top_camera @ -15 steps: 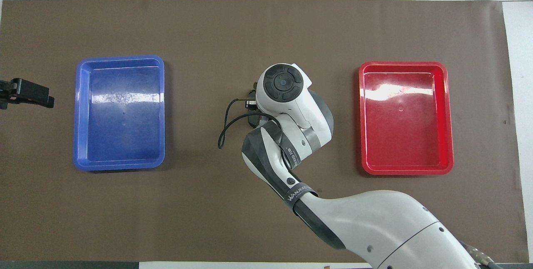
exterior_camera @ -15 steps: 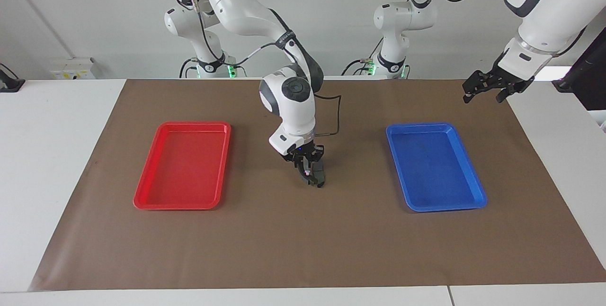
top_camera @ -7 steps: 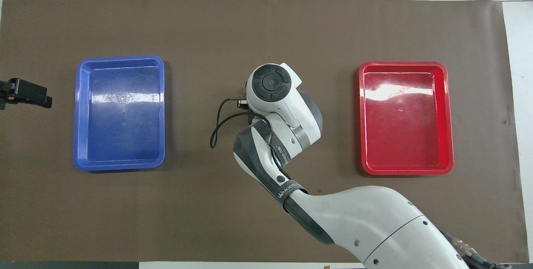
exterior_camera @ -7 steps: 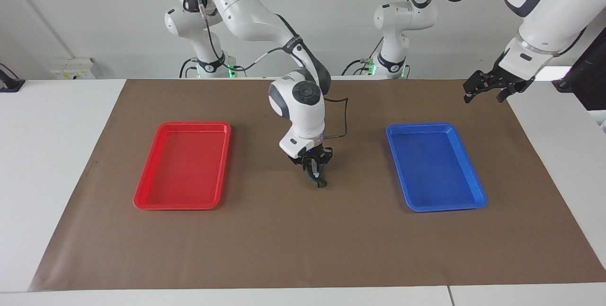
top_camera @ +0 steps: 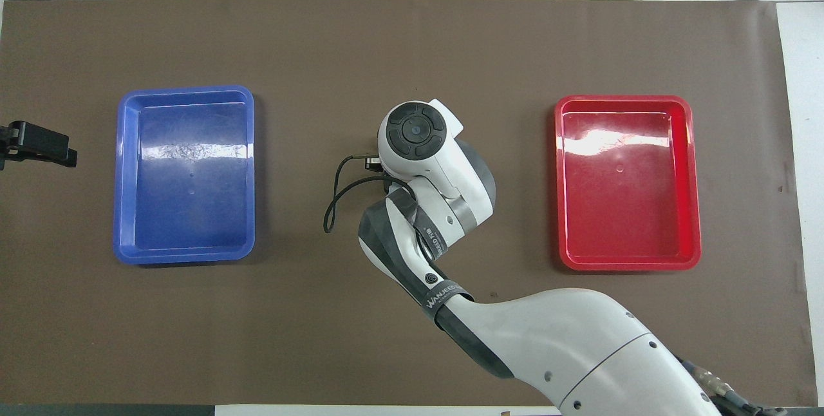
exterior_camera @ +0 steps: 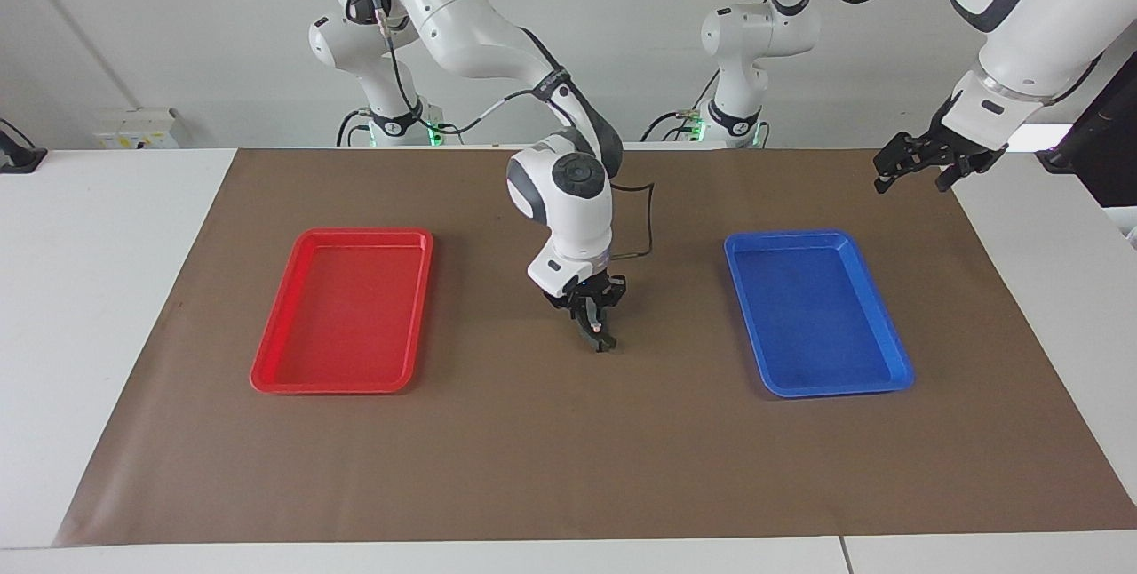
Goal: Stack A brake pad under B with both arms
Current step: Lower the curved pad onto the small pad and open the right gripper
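My right gripper (exterior_camera: 596,326) is low over the middle of the brown mat, between the two trays, pointing down. A thin dark piece (exterior_camera: 604,343) shows at its tips, at or just above the mat. I cannot tell whether it is the A brake pad or B. In the overhead view the right hand (top_camera: 417,136) covers that spot and both parts are hidden. My left gripper (exterior_camera: 915,170) is open and empty, up in the air over the mat's corner at the left arm's end, and it waits; it also shows in the overhead view (top_camera: 38,145).
An empty red tray (exterior_camera: 266,374) lies toward the right arm's end and an empty blue tray (exterior_camera: 897,374) toward the left arm's end. A black cable (top_camera: 335,200) loops off the right wrist.
My right gripper has shifted a little toward the left arm's end and turned. The dark grey piece seen beside its tips a second ago now shows only as a thin edge. The left gripper has barely moved.
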`<state>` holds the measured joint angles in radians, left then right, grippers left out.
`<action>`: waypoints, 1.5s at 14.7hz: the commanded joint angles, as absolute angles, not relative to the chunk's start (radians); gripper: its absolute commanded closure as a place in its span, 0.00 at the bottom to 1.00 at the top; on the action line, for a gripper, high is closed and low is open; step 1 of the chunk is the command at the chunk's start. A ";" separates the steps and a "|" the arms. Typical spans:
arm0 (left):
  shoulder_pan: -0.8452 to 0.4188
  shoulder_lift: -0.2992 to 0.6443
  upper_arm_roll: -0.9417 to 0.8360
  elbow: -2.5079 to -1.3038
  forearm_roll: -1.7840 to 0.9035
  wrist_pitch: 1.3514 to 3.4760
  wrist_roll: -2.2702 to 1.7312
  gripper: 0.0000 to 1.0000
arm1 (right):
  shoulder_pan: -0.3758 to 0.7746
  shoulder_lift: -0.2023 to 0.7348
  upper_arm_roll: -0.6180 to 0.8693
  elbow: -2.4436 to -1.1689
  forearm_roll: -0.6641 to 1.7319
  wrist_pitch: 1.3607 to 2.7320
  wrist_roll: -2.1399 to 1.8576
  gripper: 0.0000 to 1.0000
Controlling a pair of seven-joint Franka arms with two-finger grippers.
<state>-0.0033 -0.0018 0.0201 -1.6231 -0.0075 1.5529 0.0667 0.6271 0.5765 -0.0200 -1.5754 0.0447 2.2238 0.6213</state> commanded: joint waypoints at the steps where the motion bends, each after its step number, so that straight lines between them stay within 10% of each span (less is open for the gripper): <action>1: 0.002 -0.025 0.017 -1.644 0.008 1.552 0.057 0.00 | 0.629 0.580 -0.021 -1.581 0.051 2.261 0.600 1.00; 6: 0.002 -0.025 0.017 -1.644 0.008 1.552 0.057 0.00 | 0.629 0.578 -0.021 -1.595 0.052 2.275 0.600 0.99; 8: 0.002 -0.025 0.017 -1.644 0.008 1.552 0.057 0.00 | 0.627 0.578 -0.020 -1.597 0.060 2.279 0.598 0.52; 9: 0.002 -0.025 0.017 -1.644 0.009 1.552 0.057 0.00 | 0.629 0.575 -0.020 -1.621 0.060 2.316 0.592 0.01; 22: 0.002 -0.025 0.017 -1.644 0.008 1.552 0.057 0.00 | 0.454 0.358 -0.037 -1.638 -0.026 2.160 0.565 0.00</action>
<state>-0.0033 -0.0018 0.0201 -1.6231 -0.0070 1.5529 0.0664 0.5235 0.4300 -0.0506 -1.6097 0.0052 2.1953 0.6090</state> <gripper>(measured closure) 0.000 0.000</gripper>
